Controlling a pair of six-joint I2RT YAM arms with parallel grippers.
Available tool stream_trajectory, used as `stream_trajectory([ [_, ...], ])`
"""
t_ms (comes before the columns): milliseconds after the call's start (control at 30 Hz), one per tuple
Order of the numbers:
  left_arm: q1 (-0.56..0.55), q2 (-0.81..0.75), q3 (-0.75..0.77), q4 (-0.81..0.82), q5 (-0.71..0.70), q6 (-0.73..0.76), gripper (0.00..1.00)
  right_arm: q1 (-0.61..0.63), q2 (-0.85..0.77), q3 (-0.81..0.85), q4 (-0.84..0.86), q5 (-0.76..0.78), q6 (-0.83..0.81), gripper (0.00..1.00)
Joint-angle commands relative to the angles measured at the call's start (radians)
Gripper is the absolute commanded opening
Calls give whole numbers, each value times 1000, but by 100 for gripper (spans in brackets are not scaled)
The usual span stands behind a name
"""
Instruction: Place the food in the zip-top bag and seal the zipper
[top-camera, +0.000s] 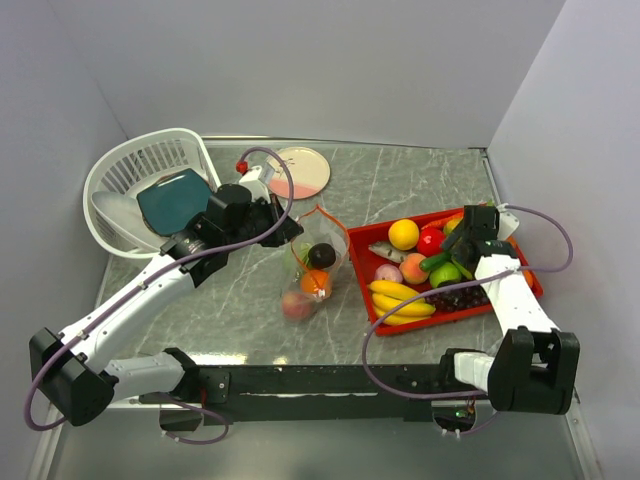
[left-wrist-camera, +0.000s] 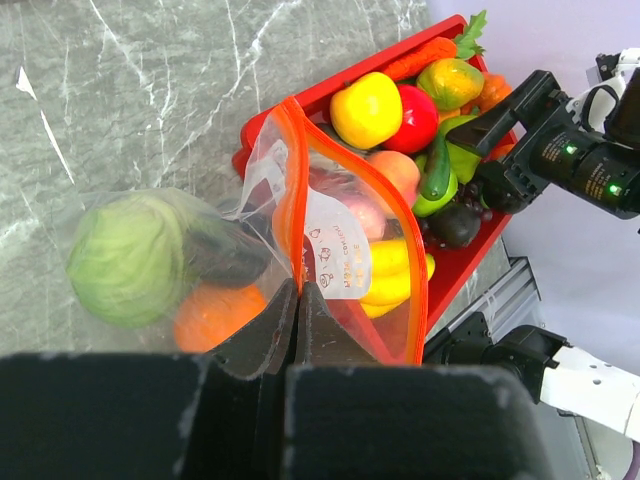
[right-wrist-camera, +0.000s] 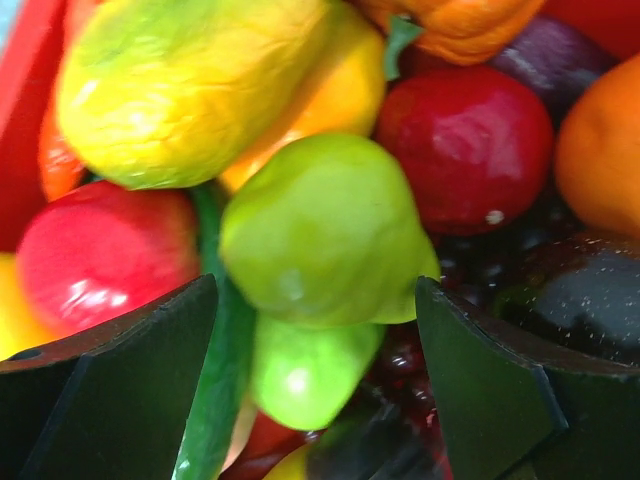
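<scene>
R pincer (right-wrist-camera: 315, 310) hangs over the red tray (top-camera: 455, 318) w/ jaws spread wide either side of a green pear (right-wrist-camera: 320, 230); can't tell if the pads touch it yet. L pincer (left-wrist-camera: 298, 300) is pressed together on the zipper (left-wrist-camera: 292, 170), holding the zip-top bag (left-wrist-camera: 340, 250) w/ its mouth agape. The bag hangs over the desk (top-camera: 420, 180) just left of the tray. A few pieces sit in the bag; most of the food (top-camera: 413, 268) is piled in the tray.

Pear is prob. light, hollow and hard, and the glossy skin looks slippery. It tapers, so take it across the fat belly, not the neck, or it could squirt out. Neighbours are packed tight, esp. the thin green piece (right-wrist-camera: 215, 400) alongside, so a finger may snag or drag one.

Bag is thin floppy film w/ no stiffness. Only the zipper strip has any body, so that's the place to hold. Weight inside will prob. sag the pouch and pull at the mouth.
</scene>
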Motion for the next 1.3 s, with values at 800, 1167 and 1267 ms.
stream_trajectory([
  [800, 4, 12, 19, 25, 10, 9, 1, 23, -45, 60, -2, 115, -20, 36],
  [1167, 4, 27, 38, 12, -8, 7, 1, 150, -232, 150, -142, -26, -28, 32],
  [1267, 4, 36, 52, 10, -17, 7, 1, 272, -252, 222, -167, -81, 17, 31],
])
